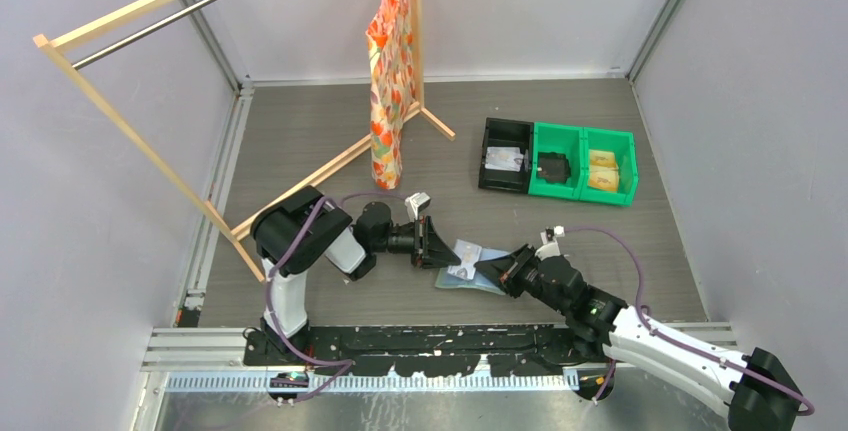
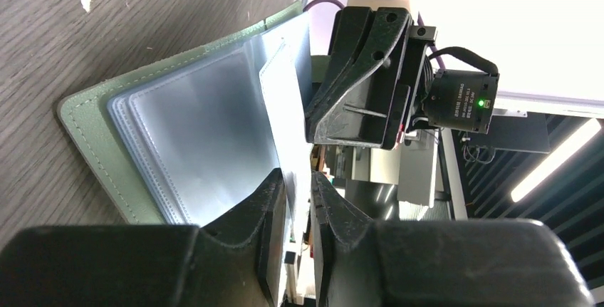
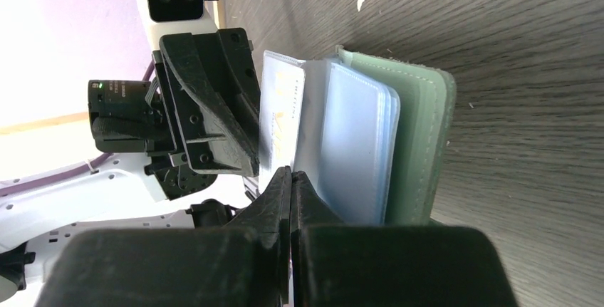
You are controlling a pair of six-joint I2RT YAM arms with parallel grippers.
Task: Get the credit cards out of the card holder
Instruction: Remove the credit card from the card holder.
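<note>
The sage-green card holder point(image 1: 468, 269) lies open on the table between my two grippers. Its green cover point(image 2: 85, 129) lies flat, and the clear pockets point(image 2: 206, 136) fan upward. A white credit card point(image 3: 283, 118) stands up from a pocket. My right gripper point(image 3: 290, 175) is shut on the card's near edge. My left gripper point(image 2: 298, 179) faces it from the other side, fingers slightly apart, with the card's edge running through the narrow gap. In the top view the left gripper point(image 1: 432, 246) and the right gripper point(image 1: 497, 269) nearly meet over the holder.
A wooden clothes rack point(image 1: 140, 141) with an orange patterned garment point(image 1: 390, 71) stands at the back left. A black bin point(image 1: 505, 156) and two green bins point(image 1: 585, 161) sit at the back right.
</note>
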